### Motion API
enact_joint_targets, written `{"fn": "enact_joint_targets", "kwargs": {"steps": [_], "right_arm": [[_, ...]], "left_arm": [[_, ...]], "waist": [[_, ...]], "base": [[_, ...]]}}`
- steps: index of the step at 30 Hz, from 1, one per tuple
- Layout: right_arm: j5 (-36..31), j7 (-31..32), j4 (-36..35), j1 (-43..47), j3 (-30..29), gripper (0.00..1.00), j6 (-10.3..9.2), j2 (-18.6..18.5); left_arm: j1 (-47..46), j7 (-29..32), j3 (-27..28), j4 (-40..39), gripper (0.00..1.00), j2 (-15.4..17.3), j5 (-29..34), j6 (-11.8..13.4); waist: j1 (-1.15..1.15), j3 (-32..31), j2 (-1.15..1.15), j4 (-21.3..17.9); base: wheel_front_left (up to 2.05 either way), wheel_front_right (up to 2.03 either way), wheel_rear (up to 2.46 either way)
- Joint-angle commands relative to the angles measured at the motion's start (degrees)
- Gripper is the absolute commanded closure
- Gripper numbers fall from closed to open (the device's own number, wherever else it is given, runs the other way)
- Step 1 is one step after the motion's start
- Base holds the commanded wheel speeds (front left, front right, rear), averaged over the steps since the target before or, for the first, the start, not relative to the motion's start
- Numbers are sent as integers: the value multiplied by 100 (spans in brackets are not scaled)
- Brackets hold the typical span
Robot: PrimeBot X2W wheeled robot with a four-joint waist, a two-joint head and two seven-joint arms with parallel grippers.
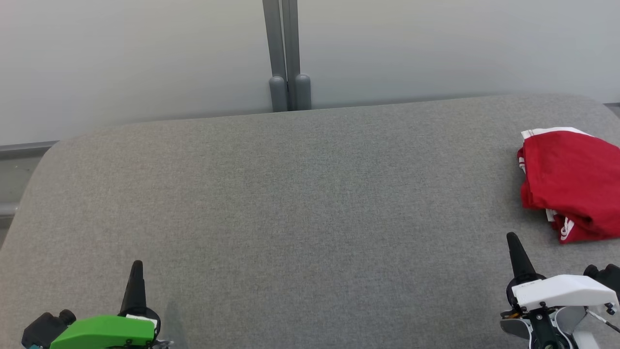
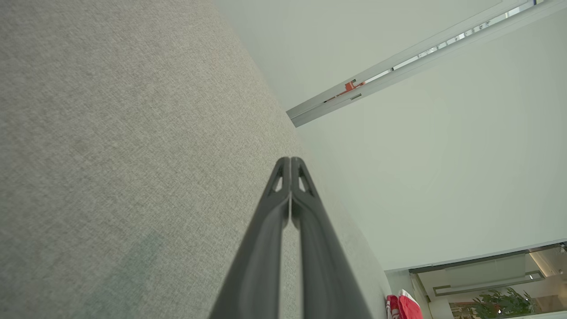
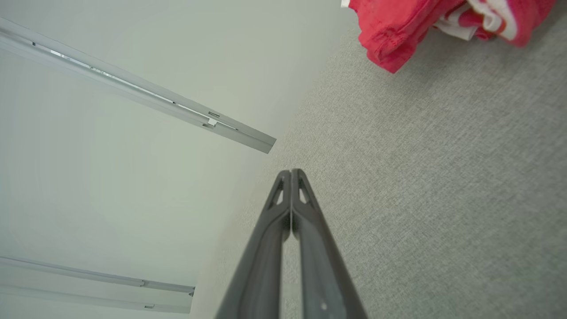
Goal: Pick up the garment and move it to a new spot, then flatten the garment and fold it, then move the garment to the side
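Head view: left end effector (image 1: 137, 264) and right end effector (image 1: 512, 237) both clenched, empty, over the counter (image 1: 300, 203) — red garment (image 1: 571, 182) lies folded ahead-right of the right one, apart.

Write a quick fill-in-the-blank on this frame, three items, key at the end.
1. The folded garment is mostly ____ with white trim.
2. It lies on the grey surface toward the robot's ____ side.
3. The left hand and the right hand are both ____, holding nothing.
Missing words: red; right; shut.
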Motion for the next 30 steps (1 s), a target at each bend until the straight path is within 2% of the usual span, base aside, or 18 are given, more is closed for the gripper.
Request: {"fn": "enact_joint_targets", "kwargs": {"steps": [1, 30], "right_arm": [[174, 41, -76, -129, -25, 100, 3, -11], [1761, 443, -133, -273, -76, 100, 3, 29]], "left_arm": [[-170, 35, 40, -46, 100, 38, -165, -38], [-473, 439, 177, -24, 100, 47, -1599, -132]], "waist": [[0, 3, 0, -2], [0, 68, 0, -36]], "base": [[0, 0, 0], [0, 0, 0]]}}
